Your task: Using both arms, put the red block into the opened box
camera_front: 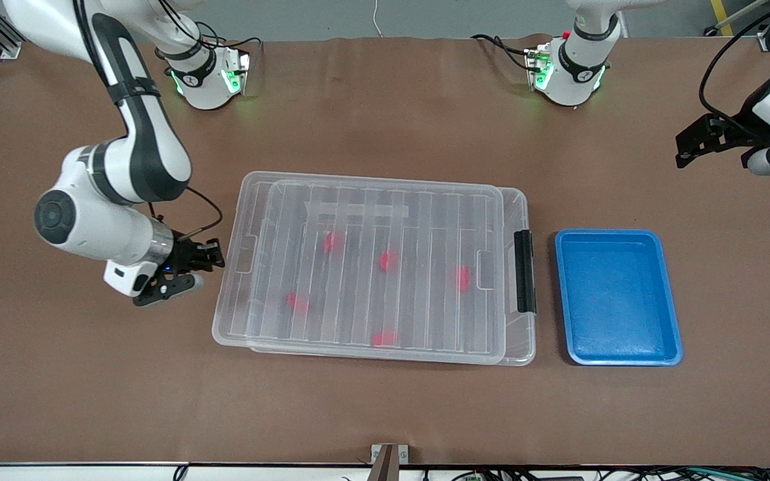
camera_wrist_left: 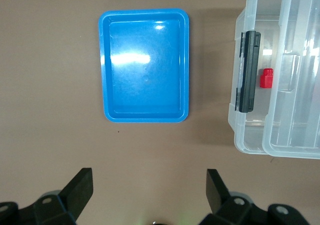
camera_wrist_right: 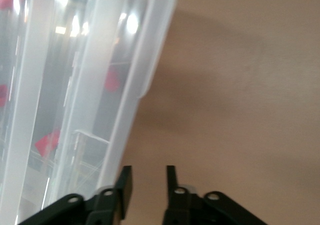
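The clear box (camera_front: 228,321) lies mid-table with its ribbed lid (camera_front: 425,220) resting flat on it, slightly offset. Several red blocks (camera_front: 388,260) show blurred through the lid. One red block (camera_wrist_left: 266,78) sits inside near the black latch (camera_front: 524,270). My right gripper (camera_front: 211,257) is raised well above the table by the box's end toward the right arm's end of the table. In the right wrist view the right gripper (camera_wrist_right: 146,172) is open beside the lid's rim (camera_wrist_right: 150,60), holding nothing. My left gripper (camera_front: 686,150) hangs open over bare table at the left arm's end; the left gripper (camera_wrist_left: 150,177) is empty.
A blue tray (camera_front: 615,294) lies empty beside the box's latch end, toward the left arm's end; the blue tray (camera_wrist_left: 145,65) also shows in the left wrist view. Brown table surface surrounds both.
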`<control>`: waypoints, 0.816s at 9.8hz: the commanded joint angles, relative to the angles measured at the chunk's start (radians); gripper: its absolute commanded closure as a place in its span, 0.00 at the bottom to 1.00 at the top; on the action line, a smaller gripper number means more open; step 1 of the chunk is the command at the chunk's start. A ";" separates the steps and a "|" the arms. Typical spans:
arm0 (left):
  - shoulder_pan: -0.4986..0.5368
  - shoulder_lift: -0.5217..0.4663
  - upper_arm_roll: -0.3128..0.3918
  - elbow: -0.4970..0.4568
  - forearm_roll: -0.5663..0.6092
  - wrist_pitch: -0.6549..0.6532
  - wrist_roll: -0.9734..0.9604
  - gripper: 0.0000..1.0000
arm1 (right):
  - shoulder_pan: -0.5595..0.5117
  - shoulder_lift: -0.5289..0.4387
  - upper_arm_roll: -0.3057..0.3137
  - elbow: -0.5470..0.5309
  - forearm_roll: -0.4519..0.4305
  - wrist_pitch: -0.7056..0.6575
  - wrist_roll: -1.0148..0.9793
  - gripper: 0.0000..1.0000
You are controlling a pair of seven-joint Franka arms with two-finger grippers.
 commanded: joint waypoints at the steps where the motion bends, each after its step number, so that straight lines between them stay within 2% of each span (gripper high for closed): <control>1: 0.002 -0.004 -0.001 -0.038 -0.019 -0.005 0.012 0.00 | -0.090 -0.160 -0.003 0.009 -0.142 -0.086 0.159 0.00; 2: 0.002 -0.004 -0.001 -0.038 -0.019 -0.005 0.012 0.00 | -0.115 -0.204 -0.005 0.029 -0.211 -0.133 0.209 0.00; 5: 0.004 -0.004 -0.001 -0.038 -0.019 -0.005 0.014 0.00 | -0.251 -0.319 0.008 0.087 -0.223 -0.309 0.212 0.00; 7: 0.004 -0.004 -0.001 -0.038 -0.019 -0.005 0.014 0.00 | -0.296 -0.318 0.022 0.246 -0.223 -0.554 0.211 0.00; 8: 0.004 -0.002 -0.001 -0.038 -0.019 -0.005 0.014 0.00 | -0.297 -0.318 0.018 0.297 -0.224 -0.611 0.211 0.00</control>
